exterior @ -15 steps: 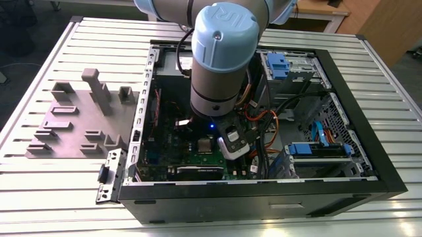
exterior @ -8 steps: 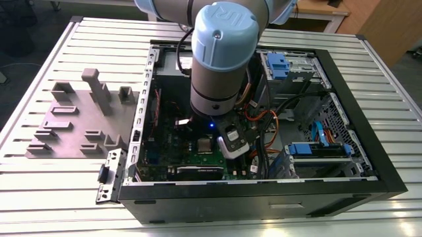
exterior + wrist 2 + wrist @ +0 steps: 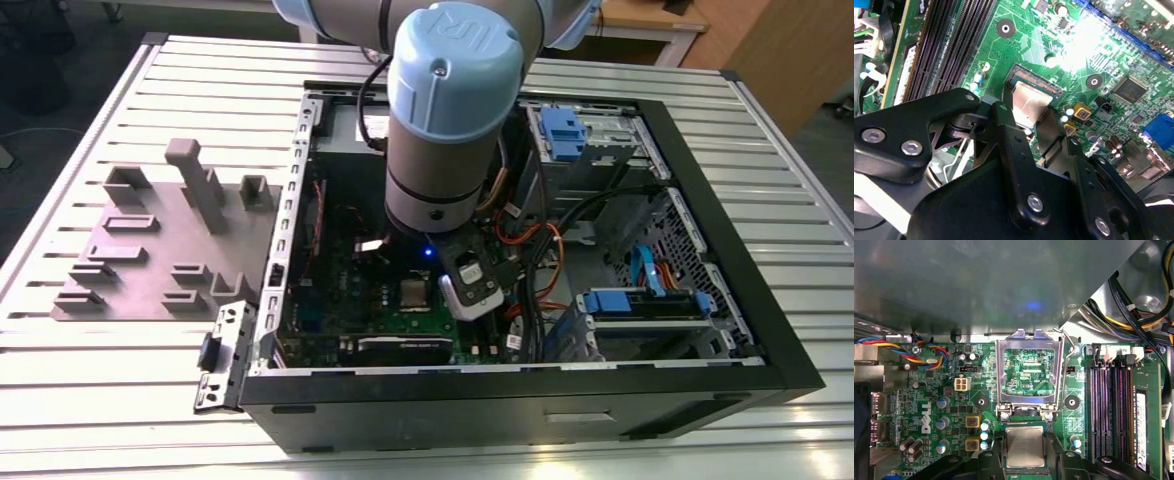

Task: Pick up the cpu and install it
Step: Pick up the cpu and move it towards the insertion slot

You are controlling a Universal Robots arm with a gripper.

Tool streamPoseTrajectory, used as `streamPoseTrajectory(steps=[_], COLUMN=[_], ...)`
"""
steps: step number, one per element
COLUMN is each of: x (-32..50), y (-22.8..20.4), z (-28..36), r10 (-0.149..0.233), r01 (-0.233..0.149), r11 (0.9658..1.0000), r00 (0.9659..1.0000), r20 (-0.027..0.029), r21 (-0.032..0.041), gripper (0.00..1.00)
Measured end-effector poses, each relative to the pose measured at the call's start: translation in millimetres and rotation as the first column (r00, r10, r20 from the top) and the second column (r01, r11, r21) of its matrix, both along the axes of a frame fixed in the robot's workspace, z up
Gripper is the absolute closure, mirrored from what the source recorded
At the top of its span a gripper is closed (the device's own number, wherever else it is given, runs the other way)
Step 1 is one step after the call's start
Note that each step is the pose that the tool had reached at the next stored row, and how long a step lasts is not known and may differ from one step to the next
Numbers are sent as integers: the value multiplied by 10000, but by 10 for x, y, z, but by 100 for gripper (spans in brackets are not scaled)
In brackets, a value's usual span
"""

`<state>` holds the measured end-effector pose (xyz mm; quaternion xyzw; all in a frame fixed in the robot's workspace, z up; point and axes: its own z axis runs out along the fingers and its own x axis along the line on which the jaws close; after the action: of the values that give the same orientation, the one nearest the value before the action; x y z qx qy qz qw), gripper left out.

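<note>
Jaws closed down on cpu point(image 3: 1025, 446), one black jaw against each of two opposite edges; other two edges free. Cpu flat, metal top up, square betw. jaws, directly over socket on green board point(image 3: 939, 390). Cannot tell if seated or just clear of socket. Socket frame point(image 3: 1028, 371) swung open, standing up off board just beside cpu, hinge end nearest it; board shows thru its window. Wire lever point(image 3: 1068, 365) up alongside frame.

Counts, first wrist view: 1 cpu, 1 frame, 1 lever. 2 yellow square parts point(image 3: 972, 421) near cpu. 2 round holes point(image 3: 1071, 401), one each side of frame. 1 white plug point(image 3: 961, 384) farther off on board.

Exterior view: arm point(image 3: 447, 120) reaches down into open PC case point(image 3: 747, 372) lying on slatted bench point(image 3: 80, 400). 1 grey fixture plate point(image 3: 147, 255) on bench at exterior view's left, just beside case, w/ several upright blocks.
</note>
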<state>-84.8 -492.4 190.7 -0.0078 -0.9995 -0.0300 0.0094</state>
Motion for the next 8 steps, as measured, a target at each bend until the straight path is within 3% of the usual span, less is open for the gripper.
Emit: streamPoseTrajectory(steps=[8], x=[-2], y=[1], z=[3], r10=[-1], r01=[1], r11=[10000], r00=[10000], r20=[1], r21=[-55], gripper=[57])
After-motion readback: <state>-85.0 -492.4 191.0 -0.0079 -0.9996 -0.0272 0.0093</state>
